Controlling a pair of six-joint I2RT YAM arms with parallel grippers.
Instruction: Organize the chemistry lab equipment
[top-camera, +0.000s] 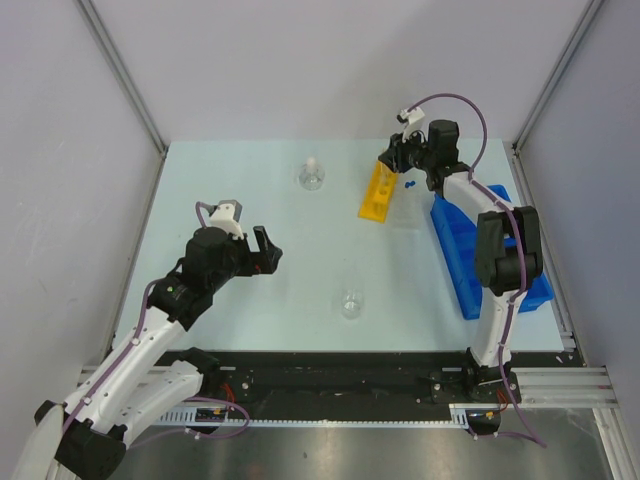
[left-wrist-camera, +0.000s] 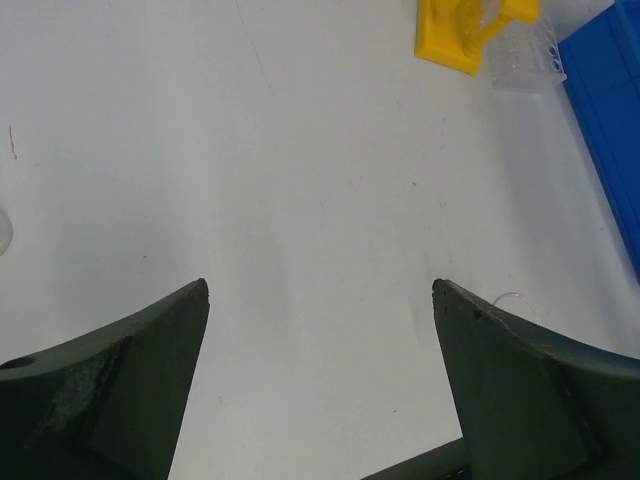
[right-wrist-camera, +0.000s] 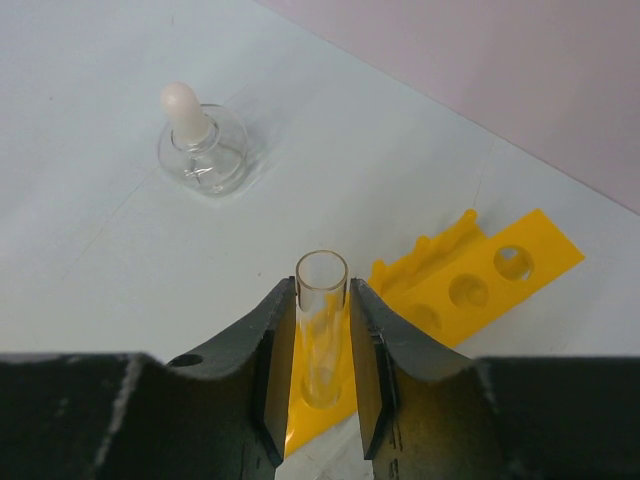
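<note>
Spanning the scene, the pale tabletop (top-camera: 285, 315) carries every item. Blue compartmented bin (top-camera: 452, 242) lies along the right edge, partly under the right arm. Left pincer (top-camera: 265, 250) hangs over bare tabletop left of centre, jaws spread wide, nothing between them. Right pincer (right-wrist-camera: 322, 290) sits at the far right, closed on a clear tube (right-wrist-camera: 320, 335), open end up, directly over the yellow tube rack (top-camera: 378, 190). Rack lies askew, just left of the bin, with the clear tray (left-wrist-camera: 525, 55) just beside it. Stoppered flask (top-camera: 312, 175) stands far centre, well apart from the small beaker (top-camera: 351, 303) near the front. Two small blue pieces (top-camera: 410, 185) lie beside the rack.
</note>
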